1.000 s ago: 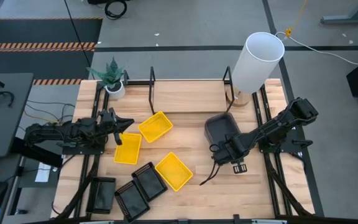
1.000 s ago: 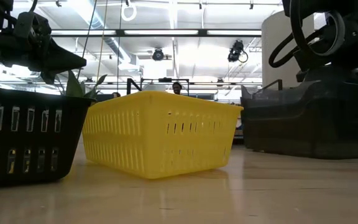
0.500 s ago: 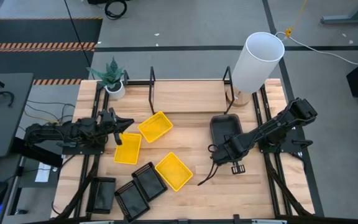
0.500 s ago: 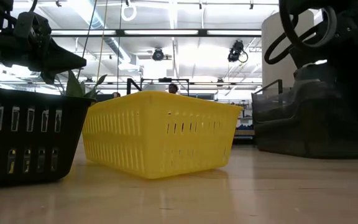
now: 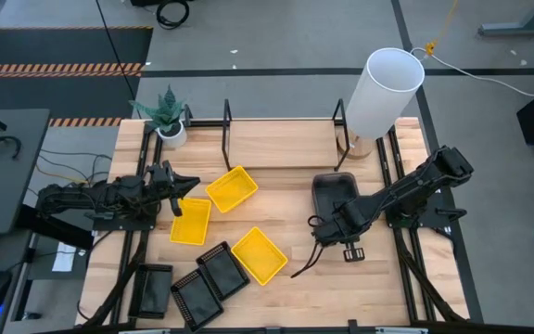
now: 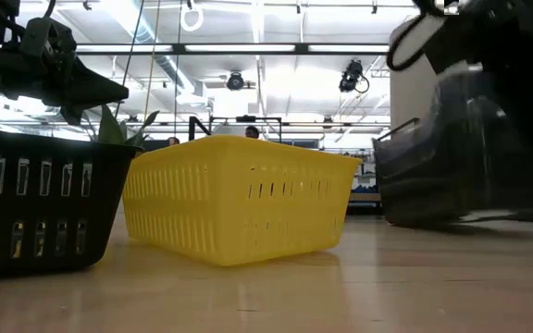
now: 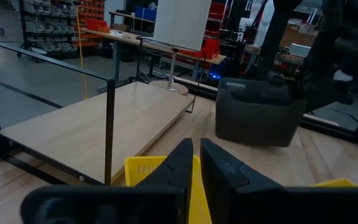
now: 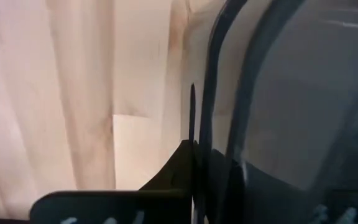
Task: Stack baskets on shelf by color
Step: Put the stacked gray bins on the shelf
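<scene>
Dark against the pale planks, your left gripper (image 5: 185,183) waits at the table's nine o'clock edge, its fingers (image 7: 185,163) pressed together on nothing, tips just above the near rim of a yellow basket (image 5: 191,221). At its twelve o'clock a small potted plant (image 5: 167,115) stands in the table's corner. Low at seven o'clock you can see a smoky grey basket (image 5: 152,289) beside the rail, with two black perforated baskets (image 5: 209,282) lying side by side a little to its right. Two more yellow baskets follow: one (image 5: 232,188) tilted near the table's middle, just below the shelf (image 5: 281,144), another (image 5: 260,255) at six o'clock. The shelf's light board, framed by thin black uprights, runs along the twelve o'clock edge. Right of centre, your right gripper (image 5: 334,225) is clamped on the near wall of the dark-grey basket (image 5: 334,193), one finger (image 8: 185,165) outside the wall and one inside. In the low view this basket (image 6: 461,157) looks tipped, with one end off the table. It lies just short of the shelf. At one o'clock the tall white cylinder (image 5: 383,91) stands just past the shelf's right end.
</scene>
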